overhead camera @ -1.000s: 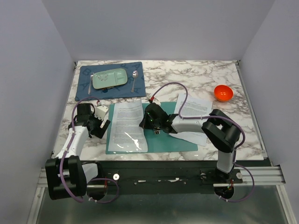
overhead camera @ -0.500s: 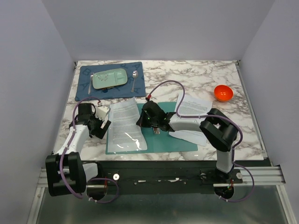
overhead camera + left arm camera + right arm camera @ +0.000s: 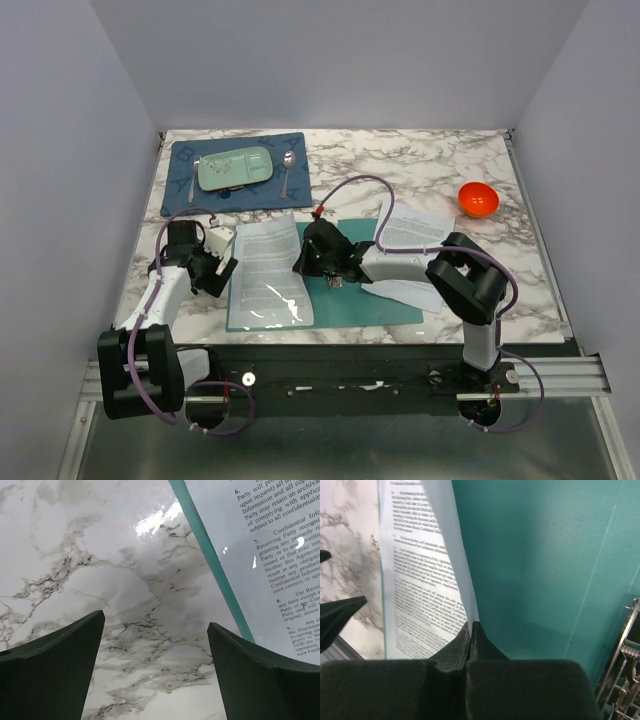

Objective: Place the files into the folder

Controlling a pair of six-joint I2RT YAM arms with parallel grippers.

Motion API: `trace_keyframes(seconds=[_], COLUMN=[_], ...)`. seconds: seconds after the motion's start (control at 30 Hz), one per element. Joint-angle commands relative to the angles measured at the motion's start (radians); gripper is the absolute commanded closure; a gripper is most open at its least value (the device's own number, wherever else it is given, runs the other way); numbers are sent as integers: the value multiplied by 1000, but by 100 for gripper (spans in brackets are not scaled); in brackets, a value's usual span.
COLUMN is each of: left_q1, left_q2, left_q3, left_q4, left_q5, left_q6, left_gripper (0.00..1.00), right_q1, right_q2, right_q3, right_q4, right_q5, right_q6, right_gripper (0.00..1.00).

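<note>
The right gripper point(image 3: 470, 626) is closed tight, pinching the right edge of a printed sheet point(image 3: 420, 590) that spreads to its left over the open teal folder point(image 3: 535, 570). The left gripper point(image 3: 155, 622) hangs wide apart and empty above the marble desk point(image 3: 100, 555), with the folder's edge just to its right. Beyond and right of the right gripper, more sheets point(image 3: 412, 225) lie partly on the folder.

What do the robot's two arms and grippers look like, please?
The left arm and right arm have white links, bulky black joints and looping purple cables. The left gripper and right gripper each have two dark, tapering fingers.
</note>
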Motion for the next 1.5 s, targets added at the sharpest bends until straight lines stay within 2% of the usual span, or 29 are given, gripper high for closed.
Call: trace_keyframes(seconds=[0.0,0.03,0.07,0.13,0.17,0.33,0.37,0.4,0.53,0.6,0.63,0.67,0.73,0.77,0.8,0.83,0.87,0.93,0.97,1.07,1.23,1.3,1.47], left_q1=[-6,-6,-6,-6,-6,-6,-5,-5,-5,-8,-14,-29,-110,-161,-201,-287,-325,-400,-461,-550,-638,-672,-710], left_q2=[-11,-13,-16,-20,-28,-60,-69,-73,-86,-82,-77,-62,-51,-41,-33,-25,1,36,73,148,243,279,386], left_q3=[50,71,84,123,137,208,216,225,309,346,383,398,424,427,431,438,444,467,475,493,533,541,599], left_q4=[-18,-24,-45,-67,-88,-136,-145,-150,-203,-245,-263,-289,-297,-294,-290,-282,-270,-265,-259,-236,-211,-184,-168], left_q5=[2,7,11,25,28,31,28,25,48,106,128,158,160,152,128,113,102,68,60,40,63,69,123], left_q6=[-14,-20,-23,-35,-35,-28,-26,-28,-47,-89,-100,-115,-167,-185,-202,-243,-261,-302,-314,-351,-428,-478,-543], left_gripper=[1,1,1,1,1,1,1,1,1,1,1,1,1,1,1,1,4,6,10,21,33,42,53], right_q1=[14,14,14,14,14,14,14,14,-2,-27,-36,-56,-78,-100,-108,-113,-124,-131,-145,-176,-202,-205,-213], right_q2=[18,15,15,13,7,-39,-53,-82,-171,-209,-253,-274,-310,-323,-323,-324,-332,-346,-352,-372,-340,-320,-254], right_q3=[26,31,37,57,65,102,103,105,83,50,36,19,-29,-36,-41,-55,-68,-105,-148,-243,-302,-308,-332], right_q4=[-118,-129,-138,-177,-186,-247,-254,-272,-319,-335,-335,-338,-336,-336,-339,-347,-350,-347,-338,-272,-175,-148,-62], right_q5=[56,62,68,91,89,100,102,108,119,112,111,109,90,73,48,47,45,40,33,-22,-114,-128,-206], right_q6=[25,26,26,26,25,-6,-24,-29,-63,-86,-96,-112,-122,-148,-162,-170,-181,-181,-179,-169,-158,-159,-152], right_gripper=[87,79,64,54,45,28,20,17,11,10,12,29,55,80,90,97,99,98,94,93,96,99,99])
